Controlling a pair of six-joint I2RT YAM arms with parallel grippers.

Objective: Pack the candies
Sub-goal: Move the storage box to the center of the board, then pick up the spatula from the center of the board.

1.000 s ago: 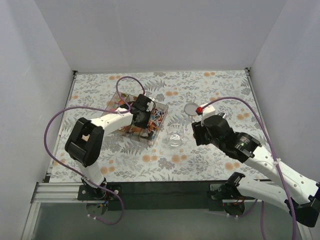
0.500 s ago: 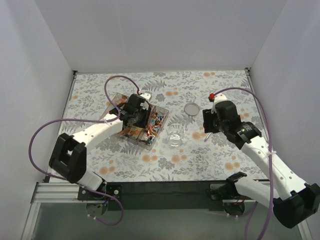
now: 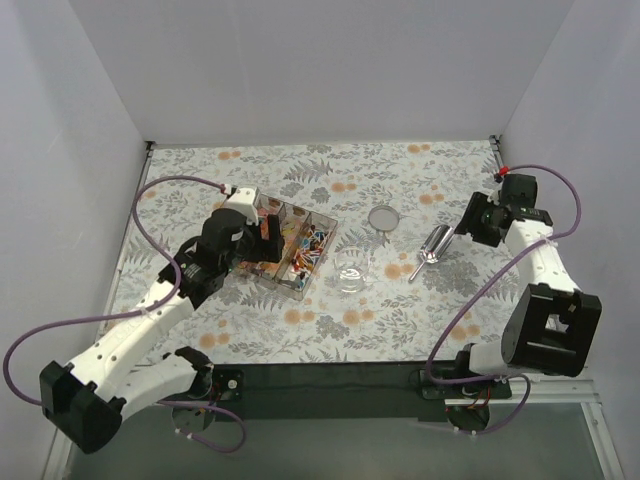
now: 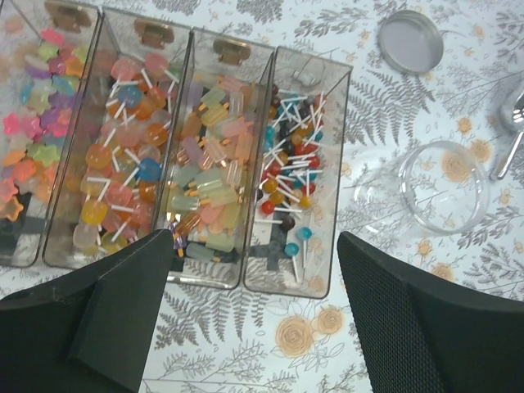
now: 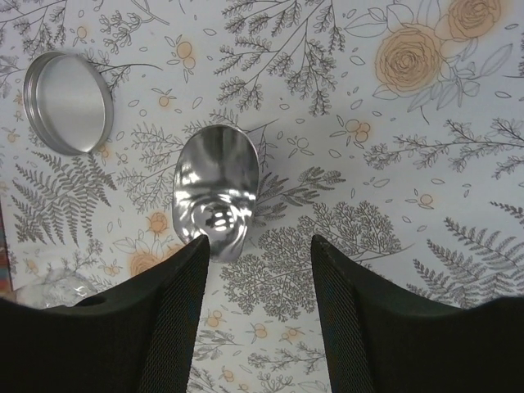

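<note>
The candies point(image 4: 205, 172) fill a clear box point(image 3: 322, 252) with several long compartments: lollipops, sticks and star shapes in mixed colours. My left gripper point(image 4: 255, 246) hangs open and empty over the near edge of the box point(image 4: 291, 288); in the top view the left gripper point(image 3: 262, 236) sits at the box's left side. A metal scoop point(image 5: 214, 192) lies on the cloth, its bowl beside the left finger of my right gripper point(image 5: 258, 246), which is open with only cloth between its fingers. From above, the right gripper point(image 3: 466, 225) is just right of the scoop point(image 3: 432, 247).
An empty clear glass jar point(image 3: 352, 270) stands between the box and the scoop, also in the left wrist view as the jar point(image 4: 434, 188). Its round metal lid point(image 3: 383, 217) lies behind it, the lid point(image 5: 67, 102) left of the scoop. White walls close three sides.
The left arm rose up from the box and its jaws opened. The right arm swung away to the far right, uncovering the scoop on the cloth.
</note>
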